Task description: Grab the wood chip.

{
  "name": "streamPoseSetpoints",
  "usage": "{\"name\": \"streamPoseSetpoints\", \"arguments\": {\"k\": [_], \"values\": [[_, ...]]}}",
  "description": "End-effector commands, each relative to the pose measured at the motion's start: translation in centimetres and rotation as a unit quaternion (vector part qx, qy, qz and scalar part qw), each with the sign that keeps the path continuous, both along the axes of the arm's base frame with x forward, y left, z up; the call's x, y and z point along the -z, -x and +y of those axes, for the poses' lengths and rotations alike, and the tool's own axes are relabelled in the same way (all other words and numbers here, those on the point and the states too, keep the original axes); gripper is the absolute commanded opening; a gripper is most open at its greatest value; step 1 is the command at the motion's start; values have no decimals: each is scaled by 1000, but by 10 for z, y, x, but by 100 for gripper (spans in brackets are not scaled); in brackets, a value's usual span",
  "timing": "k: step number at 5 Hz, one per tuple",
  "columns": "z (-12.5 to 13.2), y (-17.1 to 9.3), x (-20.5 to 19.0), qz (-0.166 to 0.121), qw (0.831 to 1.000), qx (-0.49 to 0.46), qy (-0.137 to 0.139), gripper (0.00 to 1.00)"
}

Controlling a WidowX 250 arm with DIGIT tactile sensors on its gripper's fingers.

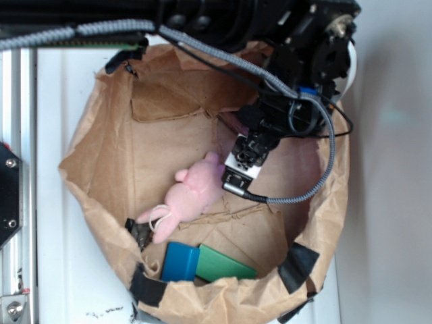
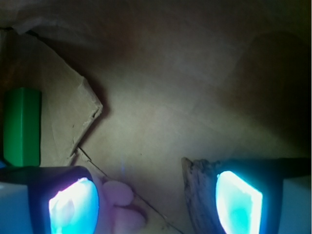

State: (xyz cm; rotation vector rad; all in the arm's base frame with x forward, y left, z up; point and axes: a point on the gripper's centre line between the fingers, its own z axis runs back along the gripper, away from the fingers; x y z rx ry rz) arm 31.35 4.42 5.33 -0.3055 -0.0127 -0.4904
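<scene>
The wood chip, dark brown and streaky with a jagged tip, lies on the paper floor in the wrist view. It sits between my fingers, close against the inner side of the right pad. My gripper is open, with both pads glowing blue. Part of the pink plush pokes in beside the left pad. In the exterior view my gripper reaches down inside the brown paper bag, right next to the plush's head. The arm hides the wood chip there.
A green block and a blue block lie at the bag's near side. A torn paper flap lifts off the floor to the left. Black tape patches the crumpled bag rim.
</scene>
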Motion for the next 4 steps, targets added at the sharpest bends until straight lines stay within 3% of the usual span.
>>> {"name": "streamPoseSetpoints", "arguments": {"k": [1, 2, 4], "values": [[28, 15, -13, -52, 999, 6, -13, 100], [30, 17, -10, -55, 998, 7, -15, 100], [32, -2, 19, -70, 997, 1, -44, 100]]}}
